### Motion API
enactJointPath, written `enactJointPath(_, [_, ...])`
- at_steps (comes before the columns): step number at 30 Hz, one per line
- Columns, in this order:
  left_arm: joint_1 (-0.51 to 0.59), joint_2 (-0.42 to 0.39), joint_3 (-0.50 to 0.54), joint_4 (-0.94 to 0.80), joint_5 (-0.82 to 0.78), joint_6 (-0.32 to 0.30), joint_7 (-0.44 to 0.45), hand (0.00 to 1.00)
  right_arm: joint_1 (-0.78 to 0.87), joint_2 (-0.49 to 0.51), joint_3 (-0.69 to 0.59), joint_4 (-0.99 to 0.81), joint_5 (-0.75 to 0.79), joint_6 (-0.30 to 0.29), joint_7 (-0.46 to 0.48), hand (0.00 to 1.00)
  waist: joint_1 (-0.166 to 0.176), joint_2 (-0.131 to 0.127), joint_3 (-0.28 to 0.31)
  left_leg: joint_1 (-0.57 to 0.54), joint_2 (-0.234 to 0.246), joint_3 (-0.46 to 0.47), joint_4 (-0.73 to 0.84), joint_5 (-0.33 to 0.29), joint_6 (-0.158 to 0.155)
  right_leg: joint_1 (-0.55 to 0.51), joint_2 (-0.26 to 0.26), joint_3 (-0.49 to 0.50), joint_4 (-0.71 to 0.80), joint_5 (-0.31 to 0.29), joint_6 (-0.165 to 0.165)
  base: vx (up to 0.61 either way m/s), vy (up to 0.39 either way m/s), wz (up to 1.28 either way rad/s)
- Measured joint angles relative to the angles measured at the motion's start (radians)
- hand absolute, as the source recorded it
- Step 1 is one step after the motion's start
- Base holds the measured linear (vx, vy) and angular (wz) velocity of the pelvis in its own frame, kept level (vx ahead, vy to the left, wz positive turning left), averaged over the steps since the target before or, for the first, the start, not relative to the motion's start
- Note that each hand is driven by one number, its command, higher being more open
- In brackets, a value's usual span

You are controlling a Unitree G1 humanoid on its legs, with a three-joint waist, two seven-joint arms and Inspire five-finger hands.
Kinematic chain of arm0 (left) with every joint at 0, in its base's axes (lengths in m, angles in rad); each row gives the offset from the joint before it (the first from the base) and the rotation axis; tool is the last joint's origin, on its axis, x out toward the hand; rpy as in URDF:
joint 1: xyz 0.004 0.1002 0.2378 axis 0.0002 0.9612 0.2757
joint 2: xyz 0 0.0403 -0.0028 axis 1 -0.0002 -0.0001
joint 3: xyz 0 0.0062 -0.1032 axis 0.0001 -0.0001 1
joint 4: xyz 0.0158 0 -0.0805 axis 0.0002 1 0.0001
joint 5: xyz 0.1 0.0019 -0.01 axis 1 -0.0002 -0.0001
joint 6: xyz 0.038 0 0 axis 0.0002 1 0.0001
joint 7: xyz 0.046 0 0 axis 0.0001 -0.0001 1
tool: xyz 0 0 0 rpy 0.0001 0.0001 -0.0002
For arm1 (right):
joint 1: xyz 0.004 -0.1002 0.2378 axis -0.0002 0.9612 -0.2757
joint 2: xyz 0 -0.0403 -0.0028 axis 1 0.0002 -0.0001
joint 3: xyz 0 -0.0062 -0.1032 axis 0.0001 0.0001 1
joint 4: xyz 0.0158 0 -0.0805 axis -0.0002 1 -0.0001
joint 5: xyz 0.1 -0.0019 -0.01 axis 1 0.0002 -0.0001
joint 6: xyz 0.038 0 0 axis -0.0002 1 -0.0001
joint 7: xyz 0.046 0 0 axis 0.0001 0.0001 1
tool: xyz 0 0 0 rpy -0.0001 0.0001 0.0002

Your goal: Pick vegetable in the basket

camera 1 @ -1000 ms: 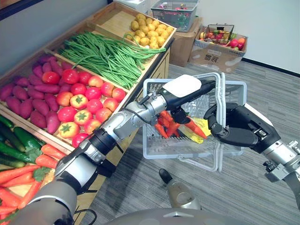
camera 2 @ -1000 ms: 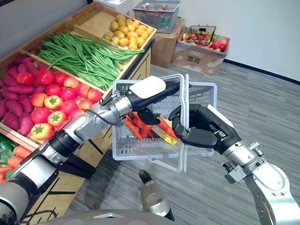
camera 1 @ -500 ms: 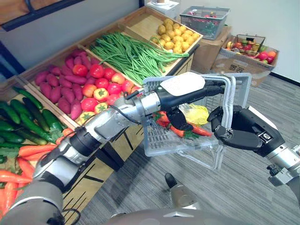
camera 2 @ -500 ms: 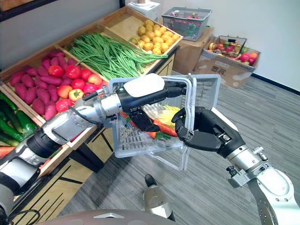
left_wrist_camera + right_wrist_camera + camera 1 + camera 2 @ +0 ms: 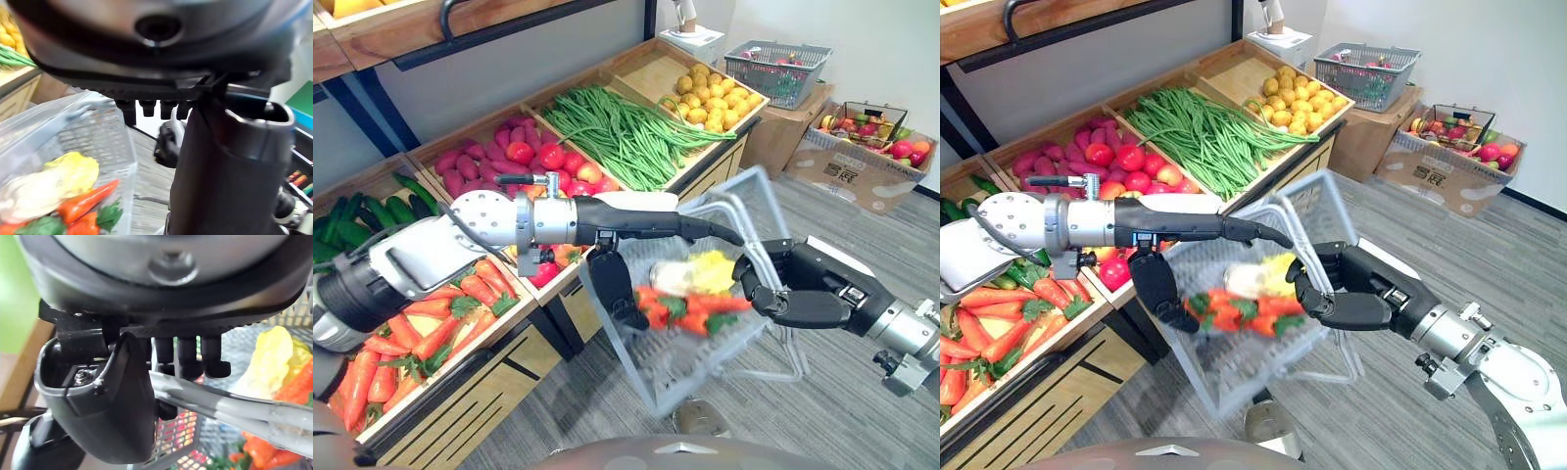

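Left arm: reaches from the left across the front of the wooden bench [image 5: 480, 392], forearm near level. The left hand [image 5: 636, 223] lies flat over the upper rim of the basket [image 5: 705, 362], with its fingers [image 5: 710, 231] straight and spread open, holding nothing. Its thumb [image 5: 610, 286] hangs down against the basket's near wall. Whether the fingertips touch the rim cannot be told.

Right arm: enters from the lower right, wrist bent inward. The right hand [image 5: 793, 289] is closed round the two grey handles [image 5: 234, 411]. In the right wrist view its fingers [image 5: 188, 355] hook over the handles from above, with the thumb below them.

Basket: clear grey mesh plastic, held in the air between the two hands, just beside the bench front and above the grey floor [image 5: 862, 411]. It is tipped, with its open top turned up toward the robot.

Contents: several carrots [image 5: 690, 311] with green tops lie along the basket bottom. A yellow item [image 5: 713, 269] and a pale item [image 5: 668, 276] sit above them.

Bench compartments, far to near: round yellow produce [image 5: 710, 88], green beans [image 5: 617, 132], tomatoes [image 5: 558, 157] beside purple sweet potatoes [image 5: 460, 166], cucumbers [image 5: 362, 211], loose carrots [image 5: 421, 323].

Background: a grey shop basket [image 5: 778, 69] on a box, and a cardboard box [image 5: 857, 171] with fruit.
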Motion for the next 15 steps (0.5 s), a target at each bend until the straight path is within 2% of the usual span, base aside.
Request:
enactJointPath(3, [0.014, 0.005, 0.033, -0.074, -0.117, -0.001, -0.033, 1.00, 0.001, -0.050, 0.041, 0.041, -0.007, 0.022, -0.002, 0.00, 0.004, 0.000, -0.002, 0.006, -0.014, -0.008, -0.021, 0.010, 0.001, 0.009, -0.009, -0.010, -0.005, 0.000, 0.000, 0.03, 0.047, 0.13])
enactJointPath(7, [0.137, 0.040, 0.116, -0.104, -0.152, -0.003, -0.045, 1.00, 0.002, -0.069, 0.057, 0.072, -0.005, 0.035, -0.015, 0.00, -0.007, 0.002, -0.017, 0.008, -0.034, -0.020, -0.057, 0.028, 0.001, 0.015, -0.021, -0.028, -0.017, 0.000, 0.000, 0.00, 0.033, 0.12])
enactJointPath(12, [0.327, 0.049, 0.285, -0.062, -0.174, -0.002, -0.019, 1.00, 0.010, -0.058, 0.059, 0.072, -0.003, 0.034, -0.018, 0.00, -0.004, -0.012, -0.034, 0.010, -0.059, -0.056, -0.113, 0.064, -0.004, 0.032, -0.036, -0.069, -0.034, -0.001, -0.002, -0.01, 0.006, 0.24])
enactJointPath(15, [0.412, 0.048, 0.383, -0.028, -0.188, -0.003, 0.014, 1.00, 0.032, -0.001, 0.063, 0.075, 0.007, 0.034, -0.021, 0.00, 0.019, -0.024, -0.052, 0.007, -0.072, -0.088, -0.154, 0.098, 0.001, 0.040, -0.041, -0.104, -0.040, -0.005, -0.008, 0.01, -0.015, 0.31])
